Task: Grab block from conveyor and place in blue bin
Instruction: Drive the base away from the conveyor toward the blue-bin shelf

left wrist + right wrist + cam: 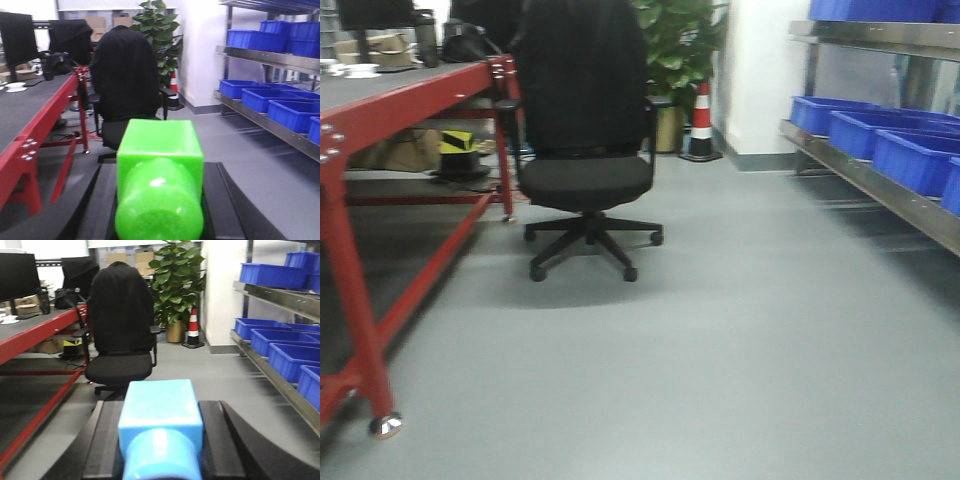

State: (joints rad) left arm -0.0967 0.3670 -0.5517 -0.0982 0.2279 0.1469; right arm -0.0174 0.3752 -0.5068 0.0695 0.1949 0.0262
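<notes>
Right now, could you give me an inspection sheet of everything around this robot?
Surface: conveyor, grey belt, red edge.
Job's things: green block, light blue block, blue bins on the right.
Clutter: bags and monitor at its far end.
Grippers: left gripper shut on green block; right gripper shut on light blue block.
Cables: some on the floor under the conveyor.
Surroundings: black chair, plant, traffic cone, grey floor.

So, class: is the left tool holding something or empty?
Holding: a bright green plastic block sits wedged between the left tool's two black fingers, filling the gap.
</notes>
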